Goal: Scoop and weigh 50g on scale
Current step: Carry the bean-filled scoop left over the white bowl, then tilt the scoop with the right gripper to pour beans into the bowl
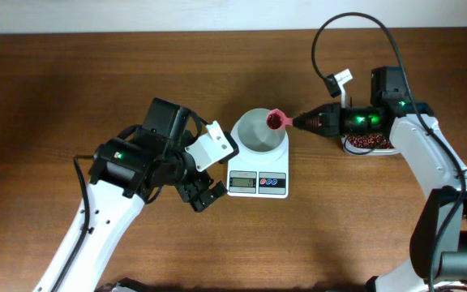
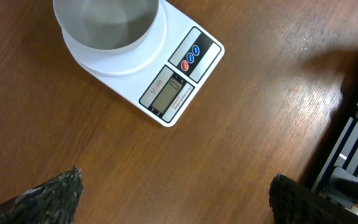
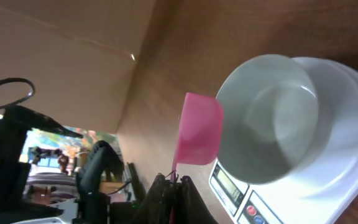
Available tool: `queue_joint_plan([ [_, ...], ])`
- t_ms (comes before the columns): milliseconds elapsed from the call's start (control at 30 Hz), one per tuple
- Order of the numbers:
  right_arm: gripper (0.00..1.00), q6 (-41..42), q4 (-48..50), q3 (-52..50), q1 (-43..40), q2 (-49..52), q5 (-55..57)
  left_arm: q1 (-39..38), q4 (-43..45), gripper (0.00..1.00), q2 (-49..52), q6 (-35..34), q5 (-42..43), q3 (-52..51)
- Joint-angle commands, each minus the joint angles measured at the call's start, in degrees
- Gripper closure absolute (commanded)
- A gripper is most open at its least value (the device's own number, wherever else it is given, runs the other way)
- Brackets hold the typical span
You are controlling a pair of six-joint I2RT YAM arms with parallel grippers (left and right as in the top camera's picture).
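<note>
The white scale (image 1: 257,183) stands mid-table with its round white bowl (image 1: 258,134) on top. The bowl (image 2: 107,25) looks empty. My right gripper (image 1: 300,122) is shut on the handle of a pink scoop (image 1: 276,120) that holds red beans at the bowl's right rim. In the right wrist view the scoop (image 3: 197,137) hangs beside the bowl (image 3: 269,118), with the gripper (image 3: 174,182) pinching its thin handle. My left gripper (image 1: 203,196) stands open over bare table just left of the scale's front. Its fingers (image 2: 55,196) are wide apart, and the scale (image 2: 179,81) lies ahead of them.
A clear tub of red beans (image 1: 369,143) sits to the right of the scale, partly hidden under my right arm. A black cable (image 1: 331,32) loops above that arm. A dark rack (image 2: 353,143) stands beyond the table edge.
</note>
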Motion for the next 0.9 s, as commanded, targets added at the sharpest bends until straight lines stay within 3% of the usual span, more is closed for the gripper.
queue_joint_plan([
  [0, 0.96, -0.4, 1.5, 0.5, 1.7, 0.3, 4.7, 0.2, 0.1, 0.01, 0.3, 0.7, 1.0, -0.2],
  [133, 0.96, -1.0, 5.0, 0.5, 3.0, 0.3, 13.1, 0.2, 0.1, 0.01, 0.3, 0.7, 1.0, -0.2],
  [367, 0.96, -18.7, 6.3, 0.5, 5.4, 0.3, 16.9, 0.2, 0.1, 0.01, 0.3, 0.7, 1.0, -0.2],
  [567, 0.96, -19.2, 6.4, 0.5, 7.7, 0.3, 25.0, 0.2, 0.1, 0.01, 0.3, 0.7, 1.0, -0.2],
  [700, 0.96, -19.3, 5.0, 0.5, 8.7, 0.3, 20.6, 0.2, 0.1, 0.01, 0.3, 0.7, 1.0, -0.2],
  [800, 0.96, -21.6, 6.5, 0.5, 8.9, 0.3, 26.3, 0.2, 0.1, 0.01, 0.3, 0.7, 1.0, -0.2],
  [867, 0.96, -20.3, 6.1, 0.5, 8.9, 0.3, 20.9, 0.2, 0.1, 0.01, 0.3, 0.7, 1.0, -0.2],
])
